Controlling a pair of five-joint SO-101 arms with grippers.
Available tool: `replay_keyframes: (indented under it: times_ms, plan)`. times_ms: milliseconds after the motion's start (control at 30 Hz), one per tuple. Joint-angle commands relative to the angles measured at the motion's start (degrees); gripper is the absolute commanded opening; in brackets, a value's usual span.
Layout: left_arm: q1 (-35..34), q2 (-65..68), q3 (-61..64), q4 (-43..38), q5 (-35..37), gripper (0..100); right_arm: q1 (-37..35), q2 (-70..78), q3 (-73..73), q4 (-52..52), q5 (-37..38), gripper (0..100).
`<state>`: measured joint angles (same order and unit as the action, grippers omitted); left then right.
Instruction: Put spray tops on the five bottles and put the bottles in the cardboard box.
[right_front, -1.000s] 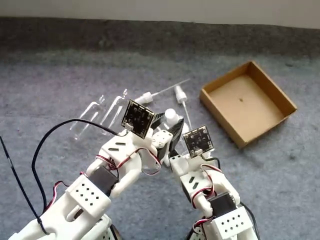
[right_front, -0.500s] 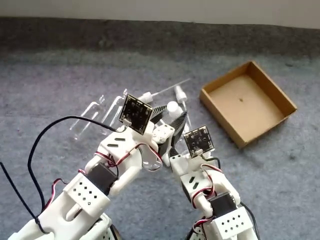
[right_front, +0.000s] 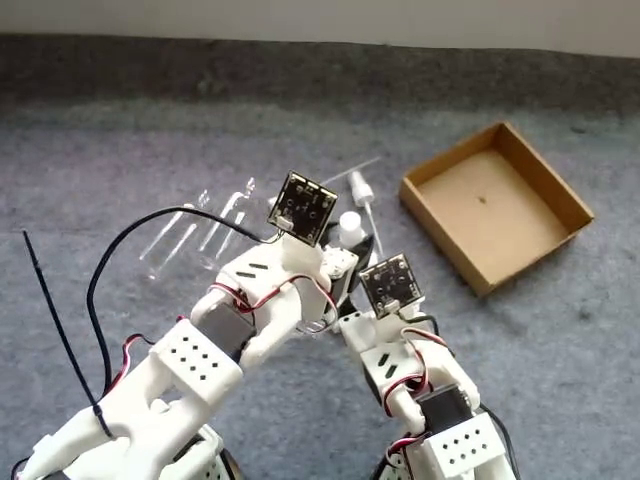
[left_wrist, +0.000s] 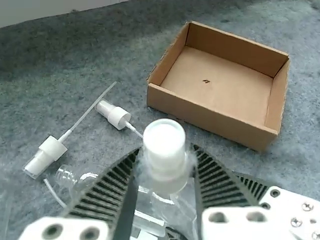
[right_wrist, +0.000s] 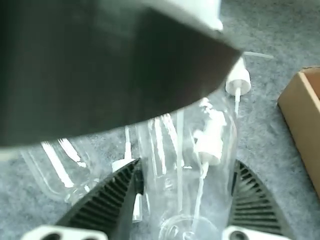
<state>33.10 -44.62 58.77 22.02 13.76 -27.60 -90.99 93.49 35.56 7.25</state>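
A clear bottle (right_wrist: 187, 165) stands upright between the fingers of my right gripper (right_wrist: 186, 170), which is shut on it. My left gripper (left_wrist: 165, 155) is shut on a white spray top (left_wrist: 164, 150) at this bottle's neck; from above the same spray top (right_front: 349, 224) shows between the two wrists. Two loose spray tops (left_wrist: 114, 114) (left_wrist: 47, 152) with long tubes lie on the carpet just beyond. Several bare clear bottles (right_front: 190, 232) lie to the left of the arms. The cardboard box (right_front: 450, 155) sits open at the right.
Grey carpet covers the table. In the left wrist view the box's near wall (left_wrist: 210, 120) is a short way past the held bottle. One more clear bottle (left_wrist: 75, 175) lies beside my left fingers. A black cable (right_front: 100, 290) loops off the left arm.
My left arm has turned a little, keeping the spray top over the bottle in the right gripper. The right arm has barely shifted.
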Motion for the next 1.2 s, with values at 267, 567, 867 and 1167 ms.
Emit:
replay_keyframes:
  times_ms: [267, 567, 867, 1167]
  plan:
    - [0.7, 0.2, -3.2, 2.0, -0.2, 20, 1.0, -0.8, -2.7, -0.1, 0.9, 22.4]
    - [-0.9, -3.6, -3.4, 2.0, -0.3, 22, 1.2, -0.8, -2.8, -0.1, 0.9, 22.4]
    - [-1.5, -16.4, -2.7, 13.8, -0.5, 22, 1.4, -0.8, -2.8, -0.1, 0.9, 22.4]
    - [-7.7, -27.9, -2.6, 26.3, -0.6, 22, 1.4, -11.5, -2.2, 0.2, 1.1, 22.4]
